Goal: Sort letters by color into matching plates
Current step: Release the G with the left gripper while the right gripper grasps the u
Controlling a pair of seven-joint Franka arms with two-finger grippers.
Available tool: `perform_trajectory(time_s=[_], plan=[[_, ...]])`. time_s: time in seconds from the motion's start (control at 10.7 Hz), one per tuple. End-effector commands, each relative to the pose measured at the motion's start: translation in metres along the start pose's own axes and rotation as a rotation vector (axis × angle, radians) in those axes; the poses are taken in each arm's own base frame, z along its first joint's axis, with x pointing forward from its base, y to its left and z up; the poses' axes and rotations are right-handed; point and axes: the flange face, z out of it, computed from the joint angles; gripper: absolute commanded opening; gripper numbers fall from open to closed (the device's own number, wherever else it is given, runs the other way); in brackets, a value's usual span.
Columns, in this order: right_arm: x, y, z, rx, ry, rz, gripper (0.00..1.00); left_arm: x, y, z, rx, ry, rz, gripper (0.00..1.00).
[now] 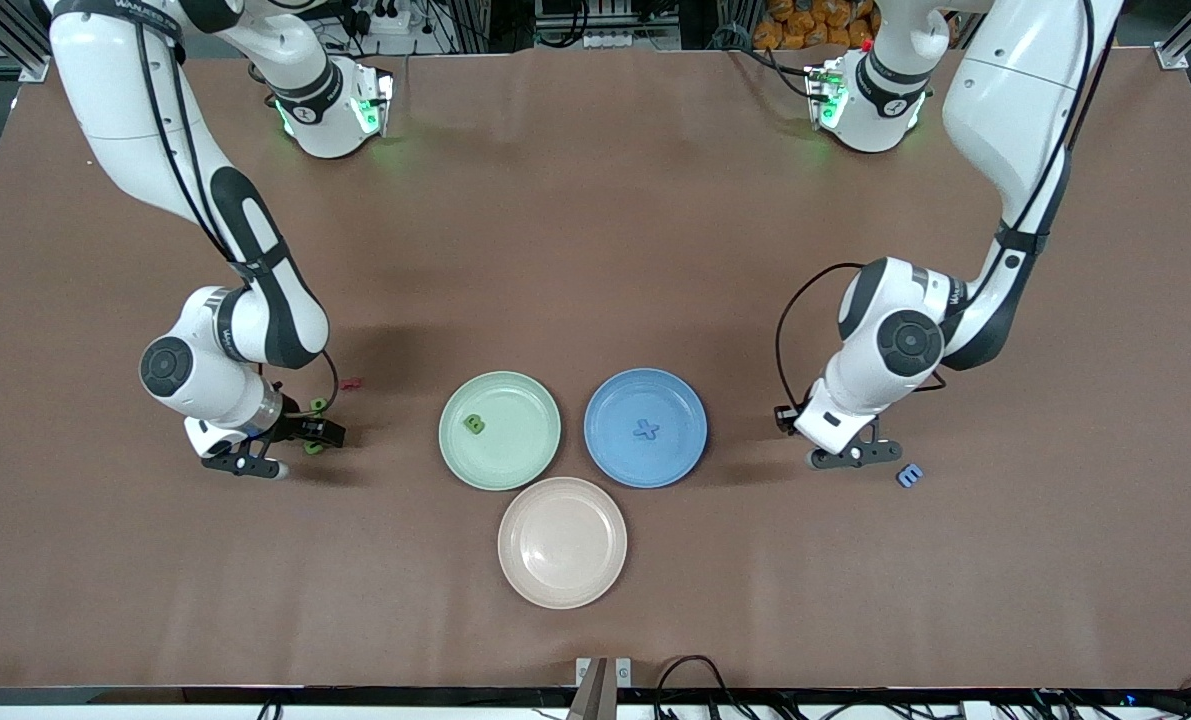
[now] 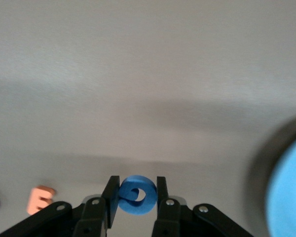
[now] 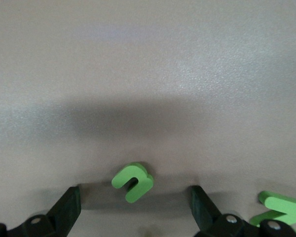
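Note:
My left gripper (image 2: 137,182) is shut on a round blue letter (image 2: 136,196) and holds it low over the table, beside the blue plate (image 1: 690,402); in the front view the gripper (image 1: 848,452) hides the letter. A blue plus (image 1: 646,430) lies in that plate. A green letter (image 1: 474,424) lies in the pale green plate (image 1: 537,402). My right gripper (image 3: 134,192) is open, low over a green U-shaped letter (image 3: 133,181) on the table between its fingers. In the front view the gripper (image 1: 313,438) is at the end of the arm on the picture's left.
A beige plate (image 1: 562,541) stands nearer the front camera than the two plates. A blue letter (image 1: 910,475) and an orange E (image 2: 40,199) lie by my left gripper. Further green letters (image 1: 318,405) (image 3: 281,210) and a dark red piece (image 1: 352,383) lie by my right gripper.

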Motion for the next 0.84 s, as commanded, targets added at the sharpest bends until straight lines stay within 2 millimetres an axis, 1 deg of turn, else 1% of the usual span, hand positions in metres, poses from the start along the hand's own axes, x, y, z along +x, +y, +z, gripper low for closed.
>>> perform_trajectory(time_s=[0.0,0.09,0.19,0.37,0.65,0.75], plan=[[-0.003,-0.002,0.010,0.006,-0.014,0.015,0.89,-0.011,0.044,-0.018,0.014,0.012,-0.040,0.00],[-0.002,-0.003,0.009,0.007,-0.010,0.015,0.80,-0.017,0.060,-0.019,0.010,0.016,-0.050,0.00],[-0.001,-0.004,0.007,0.007,-0.007,0.026,0.79,-0.021,0.073,-0.019,0.006,0.018,-0.052,0.00],[0.003,-0.007,0.003,0.010,0.000,0.040,0.79,-0.027,0.090,-0.021,-0.001,0.024,-0.055,0.00],[0.004,-0.007,-0.002,0.011,0.008,0.038,0.72,-0.037,0.114,-0.018,0.008,0.038,0.030,0.00],[0.005,-0.006,-0.004,0.012,0.011,0.033,0.66,-0.042,0.121,-0.017,0.015,0.043,0.085,0.00]])
